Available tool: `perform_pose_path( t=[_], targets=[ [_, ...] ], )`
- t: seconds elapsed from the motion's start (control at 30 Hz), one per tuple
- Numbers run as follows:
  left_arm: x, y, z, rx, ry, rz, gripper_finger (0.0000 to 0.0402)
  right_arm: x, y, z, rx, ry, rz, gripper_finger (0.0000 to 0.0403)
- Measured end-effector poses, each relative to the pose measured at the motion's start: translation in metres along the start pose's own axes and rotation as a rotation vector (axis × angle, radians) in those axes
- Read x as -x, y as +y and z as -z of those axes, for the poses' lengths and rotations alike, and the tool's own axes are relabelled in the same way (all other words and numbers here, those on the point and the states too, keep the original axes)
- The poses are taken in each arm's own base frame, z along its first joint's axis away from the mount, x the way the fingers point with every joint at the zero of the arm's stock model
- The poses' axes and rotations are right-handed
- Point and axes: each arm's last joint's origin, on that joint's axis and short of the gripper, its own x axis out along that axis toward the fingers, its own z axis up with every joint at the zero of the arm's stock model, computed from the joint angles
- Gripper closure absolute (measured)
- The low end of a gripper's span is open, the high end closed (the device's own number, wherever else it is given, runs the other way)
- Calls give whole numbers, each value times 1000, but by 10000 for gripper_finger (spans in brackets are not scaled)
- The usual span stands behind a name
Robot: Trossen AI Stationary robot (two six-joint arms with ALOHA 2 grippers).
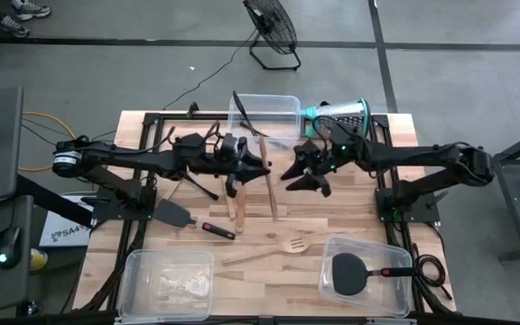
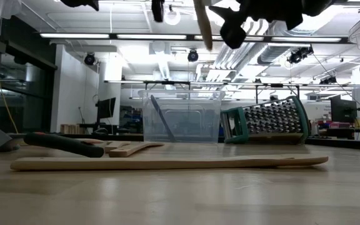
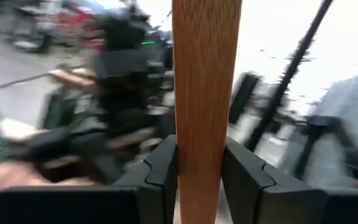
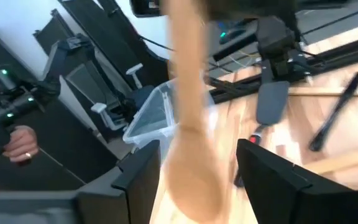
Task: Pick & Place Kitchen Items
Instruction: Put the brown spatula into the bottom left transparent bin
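Nearest the table's front edge, 2 clear bins are seen: the right-hand bin (image 1: 406, 291) has a black spatula (image 1: 348, 273) lying in it, while nothing can be made out in the left-hand bin (image 1: 138, 271). Just behind them a wooden slotted spatula (image 1: 283, 246) and a black spatula with a red-black handle (image 1: 188, 218) lie flat on the boards.

Over mid-table a plain wooden utensil (image 1: 270, 194) is held aloft, well clear of the top. Its handle is clamped by the left gripper (image 3: 201, 174), whose fingers are pressed on both sides of the wood. The right gripper (image 4: 199, 152) is half open, a little to the right of the utensil, without gripping it. The long axis is seen running roughly near-to-far between the 2 arms. From the low view one end points down, so the exact tilt cannot be told.

The load is judged to be borne by the left arm alone. Before it is carried off, the right fingers should be kept clear on the right, or the wood may be knocked.

Farthest off stand a third clear bin (image 1: 283, 101) and the steel grater (image 1: 341, 113)
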Motion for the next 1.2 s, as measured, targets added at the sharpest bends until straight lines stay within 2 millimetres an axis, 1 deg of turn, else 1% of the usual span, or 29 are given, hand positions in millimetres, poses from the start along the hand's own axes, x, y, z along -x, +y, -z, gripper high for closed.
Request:
perform_pose_path(
  t=[0.1,0.23,0.37,0.5,0.7,0.87,1.07,1.2],
  targets=[
    [1,-3,-7,-1,-26,99,311,12,2,-7,31,-30,17,196],
    [2,-9,-13,-16,-61,222,311,23,1,-11,49,-42,49,198],
    [3,-11,-13,-21,-62,254,311,32,0,-13,40,-47,77,198],
    [3,-11,-14,-23,-66,254,311,35,-3,-12,46,-31,103,198],
    [3,-11,-14,-18,-66,245,311,37,-5,-11,51,-22,109,198],
    [4,-11,-14,46,-53,233,311,37,-4,-11,55,-16,94,198],
    [13,-12,-19,102,-11,88,311,37,-5,-10,47,-7,95,198],
    [25,-15,-27,119,-13,-33,311,37,-5,-9,40,0,98,198]
  ],
)
